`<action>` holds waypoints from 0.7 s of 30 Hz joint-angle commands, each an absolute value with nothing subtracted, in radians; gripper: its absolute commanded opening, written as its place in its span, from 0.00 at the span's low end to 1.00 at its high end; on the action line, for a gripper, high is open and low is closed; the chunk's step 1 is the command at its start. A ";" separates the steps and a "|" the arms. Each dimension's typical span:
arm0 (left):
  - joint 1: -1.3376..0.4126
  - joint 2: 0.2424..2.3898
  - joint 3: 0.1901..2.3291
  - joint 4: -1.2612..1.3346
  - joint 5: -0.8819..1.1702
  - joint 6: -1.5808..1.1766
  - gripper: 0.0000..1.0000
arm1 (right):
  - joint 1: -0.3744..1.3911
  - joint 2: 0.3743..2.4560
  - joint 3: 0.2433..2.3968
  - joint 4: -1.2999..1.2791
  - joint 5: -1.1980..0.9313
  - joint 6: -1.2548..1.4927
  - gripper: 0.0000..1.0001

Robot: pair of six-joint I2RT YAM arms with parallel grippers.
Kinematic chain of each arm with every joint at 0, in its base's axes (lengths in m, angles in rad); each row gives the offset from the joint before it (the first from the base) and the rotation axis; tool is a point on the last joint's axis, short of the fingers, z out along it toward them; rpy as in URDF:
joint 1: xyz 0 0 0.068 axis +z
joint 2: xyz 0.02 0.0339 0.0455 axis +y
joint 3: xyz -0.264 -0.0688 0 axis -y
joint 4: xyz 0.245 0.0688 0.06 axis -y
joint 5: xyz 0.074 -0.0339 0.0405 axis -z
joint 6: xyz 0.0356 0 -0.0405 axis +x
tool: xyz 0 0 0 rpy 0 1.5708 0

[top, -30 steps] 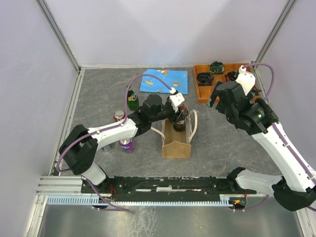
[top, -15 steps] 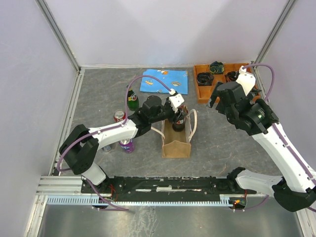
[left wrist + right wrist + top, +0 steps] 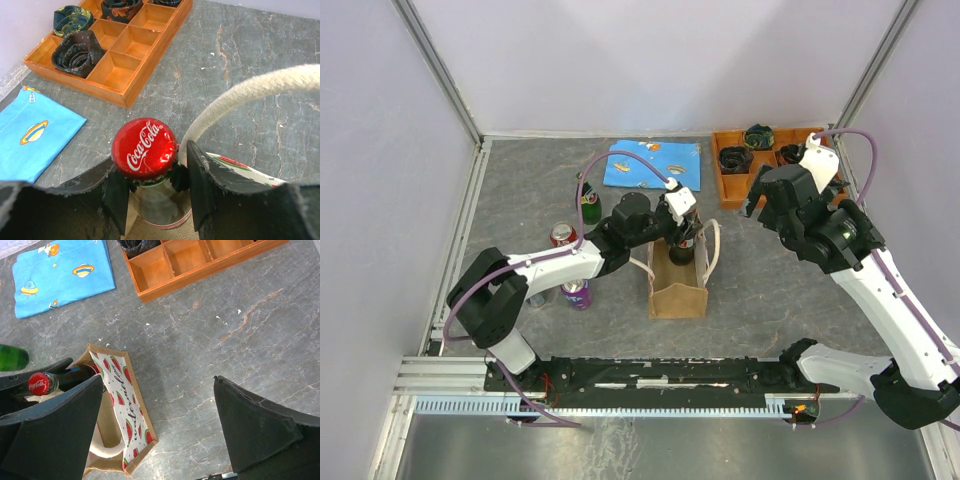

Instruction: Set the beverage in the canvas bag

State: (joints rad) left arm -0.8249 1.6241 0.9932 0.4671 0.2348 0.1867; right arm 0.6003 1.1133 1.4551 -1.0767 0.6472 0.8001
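The canvas bag (image 3: 678, 290) is standing upright, left of the wooden tray (image 3: 735, 190) and nearer the arm bases than it; it is showing a tan-brown body, white rope loop handles (image 3: 250, 90) and a white panel printed with red watermelon slices on the side nearer the tray; its mouth is gaping open; the beverage (image 3: 144, 149), a dark glass bottle with a red Coca-Cola cap, is sitting roughly upright in that mouth, lower part inside, neck and cap rising above the rim; the left gripper (image 3: 156, 187) is pinching its neck just under the cap.

Overhead camera looks down; both wrist cameras closely share the canvas bag (image 3: 123, 402).
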 commanded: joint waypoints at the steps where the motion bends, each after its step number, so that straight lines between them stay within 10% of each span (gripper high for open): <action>1: -0.827 1.614 1.086 0.659 0.197 0.244 0.05 | 0.593 1.102 1.451 -1.045 0.643 0.806 0.99; 11: -0.827 1.607 1.080 0.612 0.187 0.229 0.79 | 0.586 1.103 1.445 -1.038 0.628 0.803 0.99; 21: -0.827 1.543 1.094 0.572 0.151 0.198 0.88 | 0.586 1.105 1.436 -1.025 0.602 0.807 0.99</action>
State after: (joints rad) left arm -0.8261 1.6215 1.0481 0.5323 0.1902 0.1879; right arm 0.5888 1.1137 1.4410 -1.0576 0.6044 0.7998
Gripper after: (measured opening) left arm 0.881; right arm 0.992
